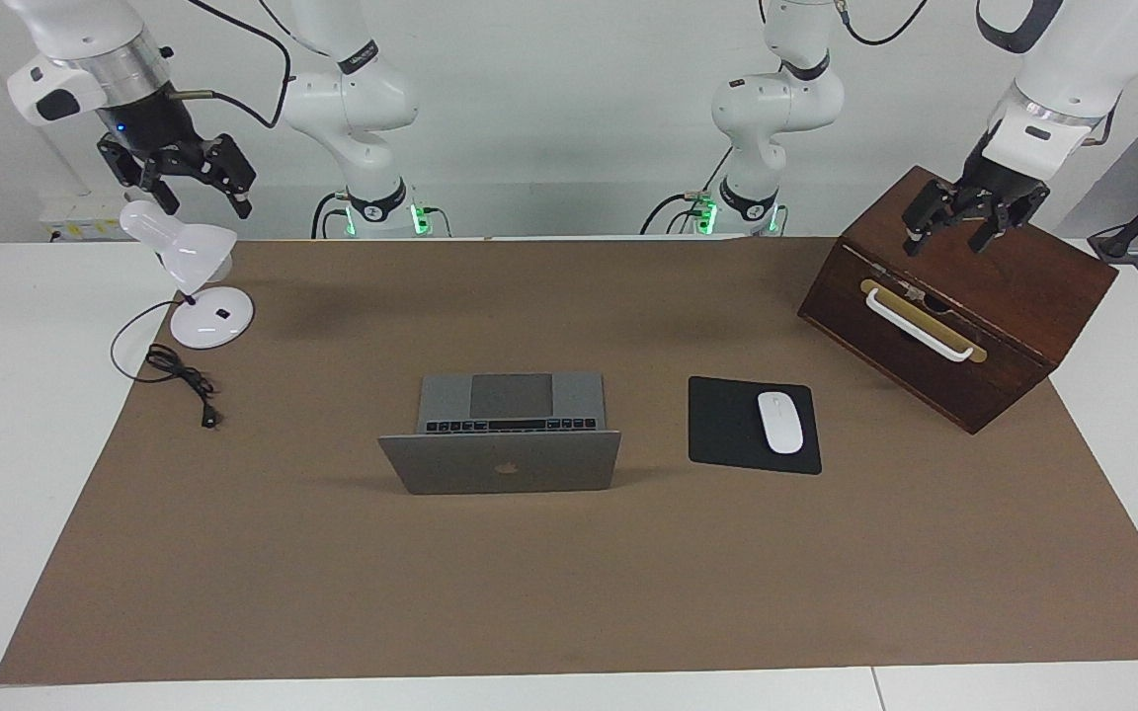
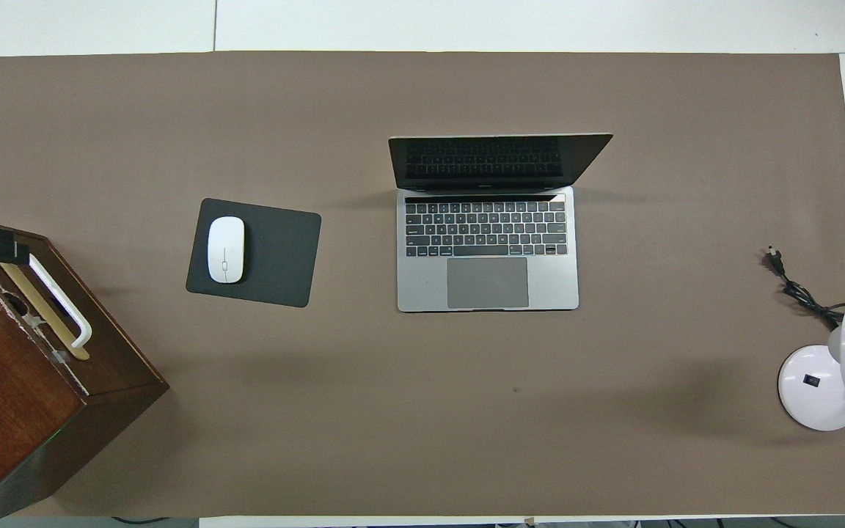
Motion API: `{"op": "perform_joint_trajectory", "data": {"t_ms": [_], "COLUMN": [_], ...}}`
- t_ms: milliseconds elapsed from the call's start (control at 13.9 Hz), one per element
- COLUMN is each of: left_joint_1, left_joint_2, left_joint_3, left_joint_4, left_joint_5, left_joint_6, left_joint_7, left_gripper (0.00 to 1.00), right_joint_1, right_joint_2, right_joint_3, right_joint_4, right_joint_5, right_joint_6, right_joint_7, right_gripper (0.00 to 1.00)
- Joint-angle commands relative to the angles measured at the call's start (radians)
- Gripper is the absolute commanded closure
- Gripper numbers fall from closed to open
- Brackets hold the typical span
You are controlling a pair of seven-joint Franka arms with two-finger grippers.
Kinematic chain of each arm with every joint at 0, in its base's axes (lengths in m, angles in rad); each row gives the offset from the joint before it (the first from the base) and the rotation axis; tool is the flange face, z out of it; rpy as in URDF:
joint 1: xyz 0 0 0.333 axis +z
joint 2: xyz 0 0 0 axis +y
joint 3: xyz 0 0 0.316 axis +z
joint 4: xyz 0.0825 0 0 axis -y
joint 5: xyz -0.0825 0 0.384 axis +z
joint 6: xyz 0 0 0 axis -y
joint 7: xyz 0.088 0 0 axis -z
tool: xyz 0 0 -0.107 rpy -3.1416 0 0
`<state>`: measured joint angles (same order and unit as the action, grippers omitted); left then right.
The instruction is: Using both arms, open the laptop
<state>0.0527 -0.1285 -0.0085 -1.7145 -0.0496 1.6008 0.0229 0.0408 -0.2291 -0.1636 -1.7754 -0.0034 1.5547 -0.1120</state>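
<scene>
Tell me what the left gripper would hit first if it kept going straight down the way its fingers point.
Most likely the top of the wooden box: the left gripper, open, hangs over it with fingers pointing downward. How high it hangs above the wood is unclear. The laptop is already open, well off that line.

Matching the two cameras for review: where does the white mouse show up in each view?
Facing view: the white mouse lies on the black mouse pad, right of centre.
Overhead view: the white mouse is left of centre, on the same pad.
Shared landmark: the open laptop beside the pad.
</scene>
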Motion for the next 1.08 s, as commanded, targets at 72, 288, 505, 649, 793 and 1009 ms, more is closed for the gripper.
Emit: {"op": "perform_joint_trajectory", "data": {"t_ms": [72, 288, 505, 649, 793, 1009], "left_joint_1": [-0.008, -0.007, -0.005, -0.005, -0.004, -0.005], "left_joint_2": [0.009, 0.007, 0.006, 0.006, 0.006, 0.006], "left_joint_3": [0.007, 0.007, 0.005, 0.007, 0.005, 0.007], "left_joint_4": [0.026, 0.024, 0.023, 0.021, 0.021, 0.023], "left_joint_5": [0.024, 0.022, 0.02, 0.02, 0.02, 0.02], "left_joint_6": [-0.033, -0.035, -0.035, -0.035, -0.035, -0.035], "left_joint_7": [0.009, 0.011, 0.011, 0.011, 0.011, 0.011], "left_gripper": [0.0, 0.0, 0.0, 0.0, 0.0, 0.0], "right_joint_1": [-0.05, -0.055, -0.035, -0.022, -0.021, -0.025], "right_joint_2": [-0.055, -0.078, -0.078, -0.076, -0.076, -0.061], "right_joint_3": [0.022, 0.033, 0.038, 0.044, 0.044, 0.044], "right_joint_4": [-0.108, -0.122, -0.127, -0.125, -0.125, -0.122], "right_joint_5": [-0.032, -0.038, -0.04, -0.04, -0.038, -0.038], "right_joint_6": [0.071, 0.073, 0.082, 0.1, 0.107, 0.119], "right_joint_7": [-0.124, -0.091, -0.077, -0.072, -0.066, -0.032], "right_gripper": [0.0, 0.0, 0.0, 0.0, 0.0, 0.0]}}
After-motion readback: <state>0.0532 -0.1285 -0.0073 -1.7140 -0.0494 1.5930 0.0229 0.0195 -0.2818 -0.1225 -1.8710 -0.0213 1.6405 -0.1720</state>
